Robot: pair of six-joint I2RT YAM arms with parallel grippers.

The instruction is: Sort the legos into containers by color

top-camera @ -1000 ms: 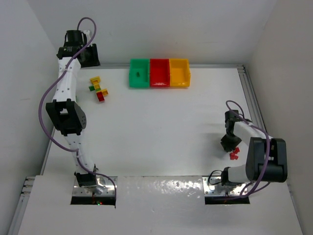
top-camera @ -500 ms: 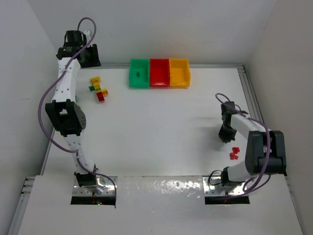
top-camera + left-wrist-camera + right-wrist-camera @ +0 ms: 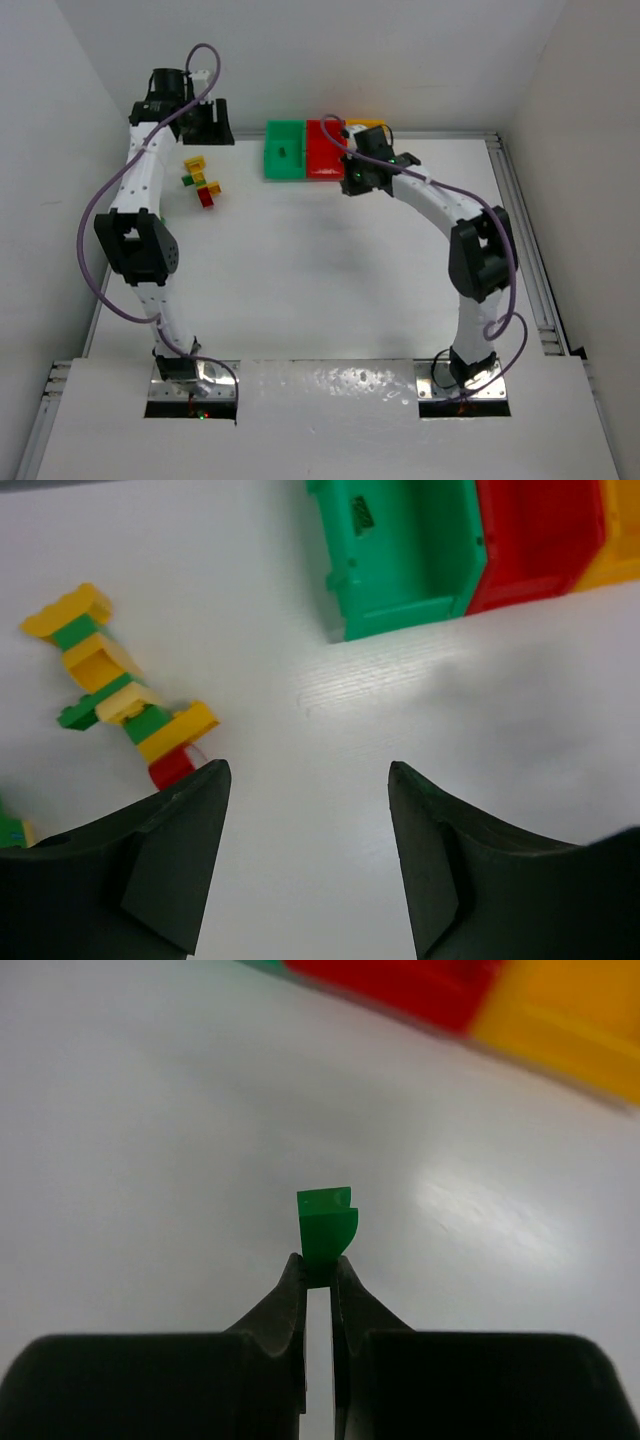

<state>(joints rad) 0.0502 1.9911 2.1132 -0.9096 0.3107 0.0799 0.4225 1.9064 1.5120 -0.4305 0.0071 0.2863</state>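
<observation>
My right gripper (image 3: 318,1265) is shut on a small green lego (image 3: 326,1228) and holds it above the white table, just in front of the red bin (image 3: 322,152); in the top view it (image 3: 353,180) is near the bin row's front edge. The green bin (image 3: 284,150) has a small green brick inside. The yellow bin (image 3: 372,128) is partly hidden by my right arm. My left gripper (image 3: 305,770) is open and empty, hovering at the back left (image 3: 208,122). A cluster of yellow, green and red legos (image 3: 115,690) lies left of the green bin (image 3: 400,565), also in the top view (image 3: 201,180).
The red bin (image 3: 400,982) and yellow bin (image 3: 570,1020) show blurred at the top of the right wrist view. White walls close the table at the back and both sides. A metal rail (image 3: 520,210) runs along the right edge.
My right arm has swung from the table's right side across to the bin row, carrying the green lego. My left gripper has shifted slightly to the right at the back.
</observation>
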